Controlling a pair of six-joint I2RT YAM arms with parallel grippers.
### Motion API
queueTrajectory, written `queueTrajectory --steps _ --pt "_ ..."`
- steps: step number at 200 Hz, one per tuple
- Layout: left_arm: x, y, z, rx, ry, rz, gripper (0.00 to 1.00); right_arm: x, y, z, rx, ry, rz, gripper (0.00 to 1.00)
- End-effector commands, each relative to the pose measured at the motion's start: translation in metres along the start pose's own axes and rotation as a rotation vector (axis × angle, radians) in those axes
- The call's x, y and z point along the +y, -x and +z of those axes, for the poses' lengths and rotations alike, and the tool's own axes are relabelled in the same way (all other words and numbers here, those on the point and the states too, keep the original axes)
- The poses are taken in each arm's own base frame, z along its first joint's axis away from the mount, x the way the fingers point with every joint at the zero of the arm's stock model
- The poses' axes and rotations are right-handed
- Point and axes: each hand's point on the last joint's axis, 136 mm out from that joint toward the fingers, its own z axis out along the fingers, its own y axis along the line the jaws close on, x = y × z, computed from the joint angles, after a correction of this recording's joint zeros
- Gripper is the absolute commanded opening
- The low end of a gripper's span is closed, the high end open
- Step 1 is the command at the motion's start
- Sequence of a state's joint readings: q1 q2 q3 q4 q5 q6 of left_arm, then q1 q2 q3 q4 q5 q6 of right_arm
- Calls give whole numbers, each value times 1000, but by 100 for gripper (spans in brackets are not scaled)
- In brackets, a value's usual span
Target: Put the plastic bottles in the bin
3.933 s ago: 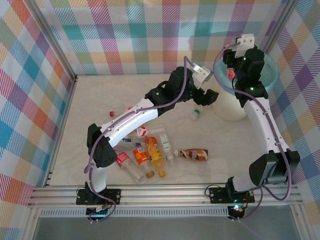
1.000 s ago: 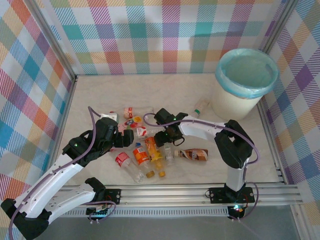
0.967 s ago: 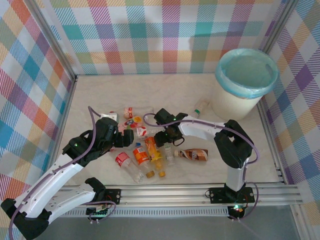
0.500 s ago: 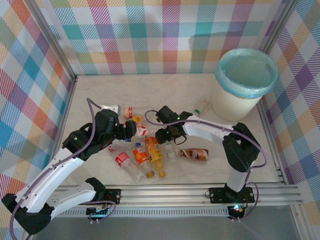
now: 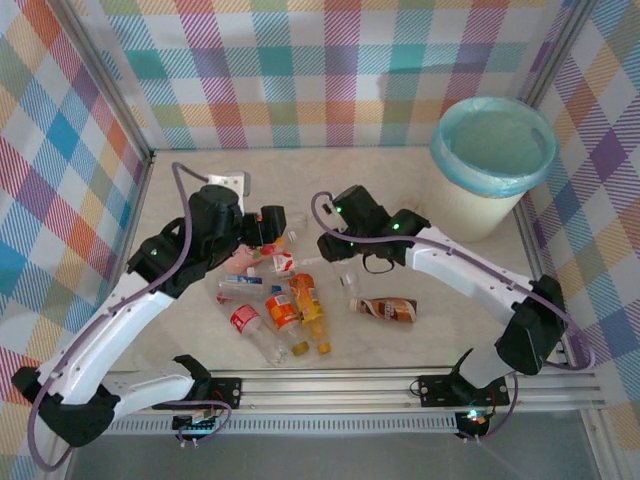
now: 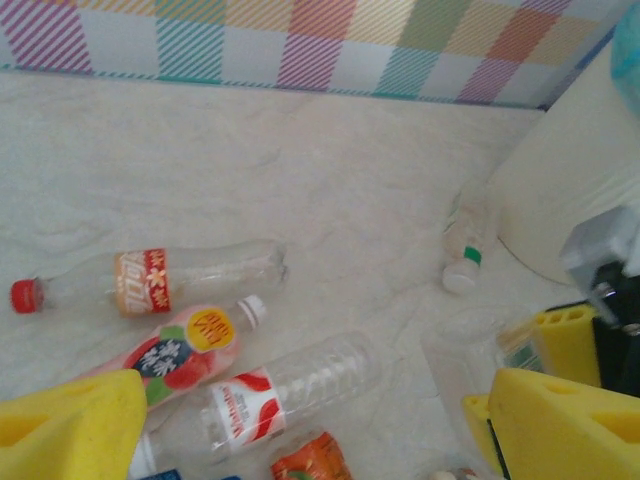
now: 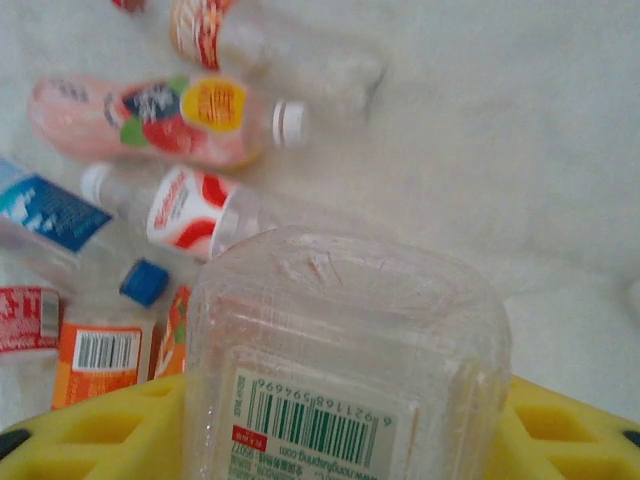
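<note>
The right arm bends at its elbow near the right wall and reaches back over the middle of the table [image 5: 330, 170], with the right hand [image 5: 332, 243] above the scattered bottles. In the right wrist view, that hand's yellow pads [image 7: 70, 435] are clamped on either side of a clear square-sided bottle [image 7: 345, 340]. The bottle's base faces the camera, with a barcode label just below it.

The left arm arches up from the near-left corner, and the left hand [image 5: 272, 222] hovers over the far edge of the pile. Its 2 yellow fingers [image 6: 75, 425] stand wide apart with nothing between them.

The other plastic bottles [image 5: 290, 300] lie on their sides on the table, clustered left of centre:
- a pink bottle [image 6: 180, 355] with a white cap
- a clear bottle with a red-and-white label [image 6: 260, 405]
- a red-capped bottle [image 6: 150, 282]
- orange-labelled bottles [image 5: 305, 300]
- a brown bottle [image 5: 385, 308], apart to the right

1 green-capped bottle [image 6: 462, 250] lies just beside the bin [image 5: 470, 215]. The bin stands upright in the far-right corner, with a blue-green liner folded over its rim.
</note>
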State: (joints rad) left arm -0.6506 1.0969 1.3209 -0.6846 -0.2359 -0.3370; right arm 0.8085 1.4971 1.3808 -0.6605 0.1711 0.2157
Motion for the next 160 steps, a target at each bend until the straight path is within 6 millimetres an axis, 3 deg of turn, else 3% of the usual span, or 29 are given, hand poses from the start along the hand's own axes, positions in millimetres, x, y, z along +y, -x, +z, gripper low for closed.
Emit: queueTrajectory --steps 1,28,78,125,160 --pt "-25 33 2 -56 -85 19 88 -18 44 -41 -146 -42 -36 50" --pt "-59 57 10 -74 -210 11 86 -46 82 -70 -259 -120 -52 50" --pt "-117 92 29 -63 -396 5 83 -119 137 -123 -444 -297 -17 50" --pt "-170 117 42 -67 -551 2 81 -180 177 -187 -616 -444 37 50" --pt "-201 130 61 -54 -621 10 80 -224 193 -232 -738 -571 90 50"
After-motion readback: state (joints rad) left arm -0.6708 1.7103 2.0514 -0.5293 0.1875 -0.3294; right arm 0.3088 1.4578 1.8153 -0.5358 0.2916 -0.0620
